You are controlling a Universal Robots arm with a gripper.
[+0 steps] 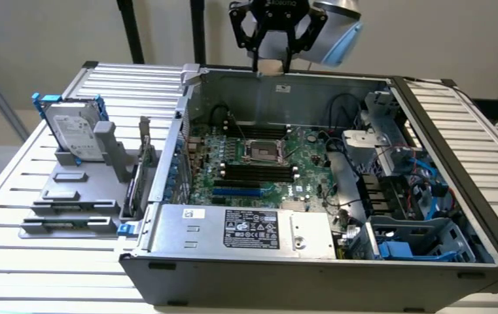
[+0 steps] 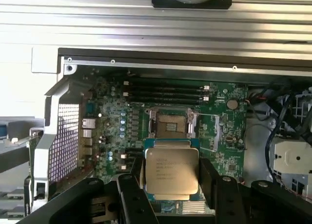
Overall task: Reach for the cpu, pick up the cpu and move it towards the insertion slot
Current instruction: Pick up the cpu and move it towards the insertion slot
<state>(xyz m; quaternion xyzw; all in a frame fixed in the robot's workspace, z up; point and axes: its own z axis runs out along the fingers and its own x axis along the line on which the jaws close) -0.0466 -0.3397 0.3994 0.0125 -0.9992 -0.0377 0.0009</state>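
My gripper point(image 1: 271, 62) hangs above the back wall of the open computer case point(image 1: 319, 271). Its black fingers point(image 2: 208, 177) are shut on the cpu point(image 2: 171, 171), a small square chip with a silver-grey face and printed text, held flat between them. In the exterior view the cpu point(image 1: 271, 67) shows as a small pale piece at the fingertips, well above the board. The insertion slot point(image 1: 262, 152) is a square socket with a shiny metal frame and dark centre on the green motherboard. In the wrist view the slot point(image 2: 170, 124) lies just beyond the held chip.
An upright silver hard drive point(image 1: 76, 134) in a blue frame and grey holder blocks point(image 1: 70, 196) stand at the exterior view's left. Black memory slots point(image 1: 258, 171), a blue card slot point(image 1: 240, 193) and the power supply point(image 1: 244, 229) lie nearer. Cables and drive bays point(image 1: 406, 183) crowd the right.
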